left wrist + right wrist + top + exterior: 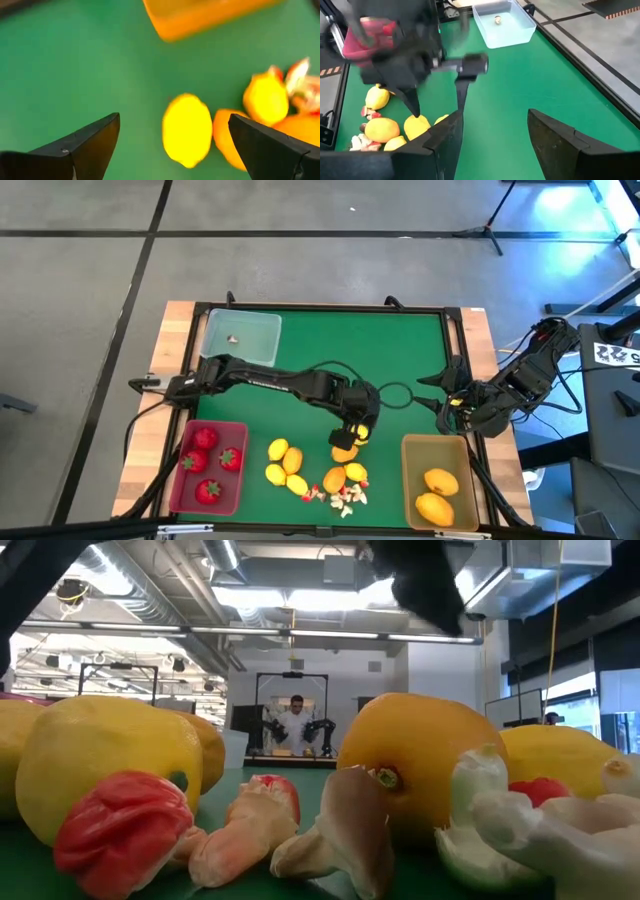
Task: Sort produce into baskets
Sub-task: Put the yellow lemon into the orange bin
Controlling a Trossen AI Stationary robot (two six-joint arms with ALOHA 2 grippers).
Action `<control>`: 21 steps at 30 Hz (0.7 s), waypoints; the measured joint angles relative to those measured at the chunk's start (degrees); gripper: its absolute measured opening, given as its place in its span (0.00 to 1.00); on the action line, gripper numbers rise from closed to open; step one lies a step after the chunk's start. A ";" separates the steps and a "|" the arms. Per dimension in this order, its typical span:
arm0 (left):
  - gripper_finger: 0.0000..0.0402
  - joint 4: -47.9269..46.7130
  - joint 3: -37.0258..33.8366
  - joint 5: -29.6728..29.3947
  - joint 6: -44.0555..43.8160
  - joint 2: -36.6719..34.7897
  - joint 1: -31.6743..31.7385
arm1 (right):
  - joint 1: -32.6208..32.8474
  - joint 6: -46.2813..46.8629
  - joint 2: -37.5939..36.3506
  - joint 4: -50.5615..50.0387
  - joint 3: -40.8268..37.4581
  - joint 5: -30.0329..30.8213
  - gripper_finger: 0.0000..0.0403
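Note:
My left gripper point(357, 425) point(174, 117) hangs open over the middle of the green mat, pointing steeply down. A yellow lemon point(187, 129) point(346, 441) lies on the mat below, between the fingers and apart from both. An orange lemon point(227, 135) lies beside it. The pinkish-red basket point(183, 480) at the near left holds four strawberries point(205, 438). Two lemons point(438, 492) lie in the tan-yellow basket point(408, 470) at the near right. In the clear basket point(262, 330) at the far left is one small bit point(233, 338). My right gripper point(455, 405) point(492, 145) waits open at the right edge.
More yellow and orange lemons point(285, 465) lie loose near the front edge. Small white-and-red bits point(342, 498) are heaped beside them and fill the low view point(300, 830). The mat's centre and far right are bare green point(400, 350). A person stands in the room behind.

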 joint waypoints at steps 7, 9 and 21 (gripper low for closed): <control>0.92 7.68 -8.53 3.34 0.97 0.03 1.00 | 0.00 0.00 0.02 -0.06 0.00 -0.04 0.55; 0.92 9.27 -10.88 3.57 1.21 0.23 0.90 | 0.00 0.00 0.02 -0.20 0.00 -0.04 0.55; 0.92 22.89 -21.52 6.94 -0.73 0.18 0.43 | 0.00 0.00 0.02 -1.04 0.00 -0.06 0.55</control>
